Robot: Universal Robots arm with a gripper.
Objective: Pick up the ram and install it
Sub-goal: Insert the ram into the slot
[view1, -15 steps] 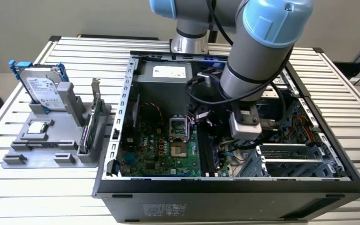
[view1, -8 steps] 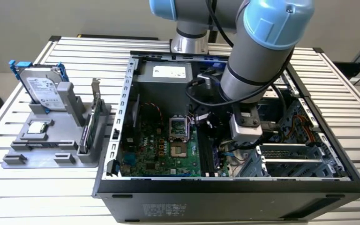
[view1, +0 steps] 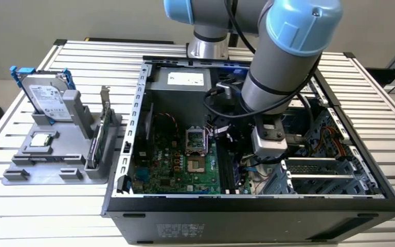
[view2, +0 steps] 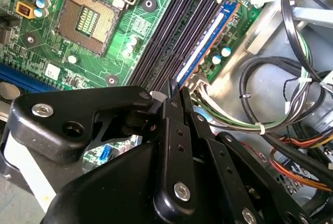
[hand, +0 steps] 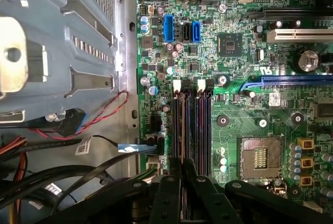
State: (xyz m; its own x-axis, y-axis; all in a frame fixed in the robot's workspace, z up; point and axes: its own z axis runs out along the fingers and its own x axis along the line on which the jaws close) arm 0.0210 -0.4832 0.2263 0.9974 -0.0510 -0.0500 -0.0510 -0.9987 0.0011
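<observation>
The ram (view2: 205, 44), a thin stick with a blue and white label, is held on edge just above the motherboard's black slots (hand: 203, 130), beside the board's edge. In the exterior view my gripper (view1: 256, 163) is down inside the open computer case (view1: 252, 203), over those slots. In both wrist views its black fingers are drawn together over the stick's top edge, gripper (view2: 176, 90) and gripper (hand: 182, 162), and they hide its near half. The green motherboard (view1: 177, 164) lies flat in the case.
Bundled cables (view2: 270, 78) lie just beside the slots, and the empty CPU socket (hand: 260, 156) is on their other side. A metal drive cage (view1: 321, 170) fills the case at the exterior view's right. A grey fixture (view1: 53, 159) holds a hard drive (view1: 47, 95), a silver chip (view1: 41, 140) and an upright card (view1: 101, 134).
</observation>
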